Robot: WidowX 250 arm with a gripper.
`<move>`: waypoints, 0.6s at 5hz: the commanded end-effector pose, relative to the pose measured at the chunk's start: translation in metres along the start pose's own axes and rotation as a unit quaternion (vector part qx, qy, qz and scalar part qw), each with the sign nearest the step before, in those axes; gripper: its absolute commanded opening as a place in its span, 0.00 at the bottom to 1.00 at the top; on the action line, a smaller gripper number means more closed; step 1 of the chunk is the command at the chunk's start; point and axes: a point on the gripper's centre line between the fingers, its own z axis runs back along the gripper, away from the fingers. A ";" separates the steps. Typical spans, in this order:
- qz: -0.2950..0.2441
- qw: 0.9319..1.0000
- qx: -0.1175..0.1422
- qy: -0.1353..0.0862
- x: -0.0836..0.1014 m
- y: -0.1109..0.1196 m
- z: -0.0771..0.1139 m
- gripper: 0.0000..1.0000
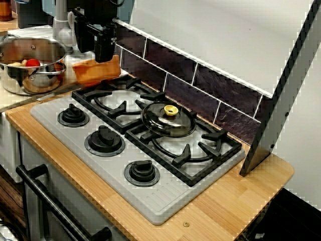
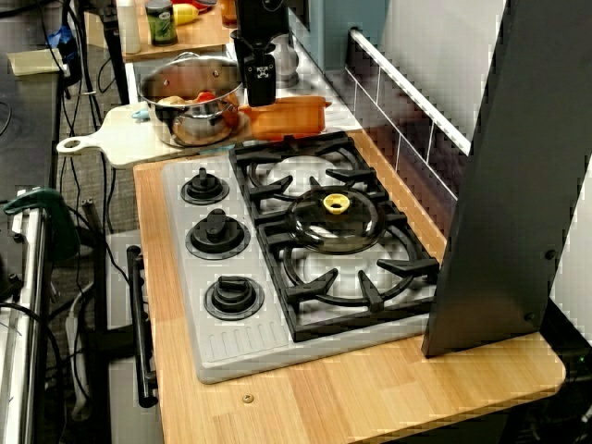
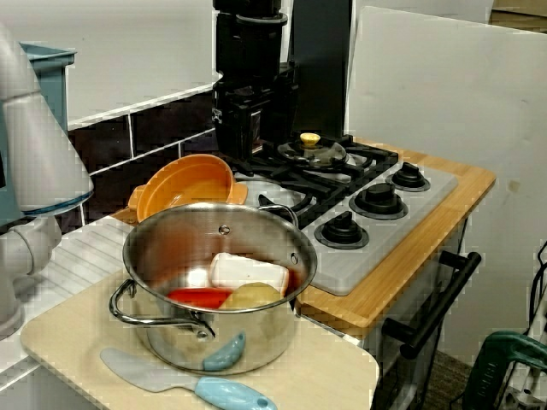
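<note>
My black gripper point(image 1: 104, 56) hangs just above the near rim of an empty orange dish point(image 1: 93, 73) at the stove's back left corner. From above, the gripper point(image 2: 260, 94) sits between that dish point(image 2: 294, 120) and a steel pot point(image 2: 185, 129). Its jaws are wide open. From the pot's side, the gripper point(image 3: 246, 147) stands behind the dish point(image 3: 179, 188). The pot point(image 3: 256, 337) holds red, white and yellow toy foods. A glass lid with a yellow knob point(image 1: 168, 120) rests between the two burners.
The grey stove point(image 2: 217, 347) has black grates and three knobs along its front. The pot stands on a pale cutting board point(image 3: 77, 333) with a blue-handled spatula point(image 3: 201, 386). A tall dark panel point(image 2: 504, 203) rises at the right end, with a tiled wall behind.
</note>
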 end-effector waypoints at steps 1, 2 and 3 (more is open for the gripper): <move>0.001 0.999 0.014 -0.050 -0.002 0.018 0.025 1.00; 0.002 0.998 0.006 -0.061 0.004 0.022 0.028 1.00; 0.004 0.998 0.003 -0.065 0.011 0.025 0.025 1.00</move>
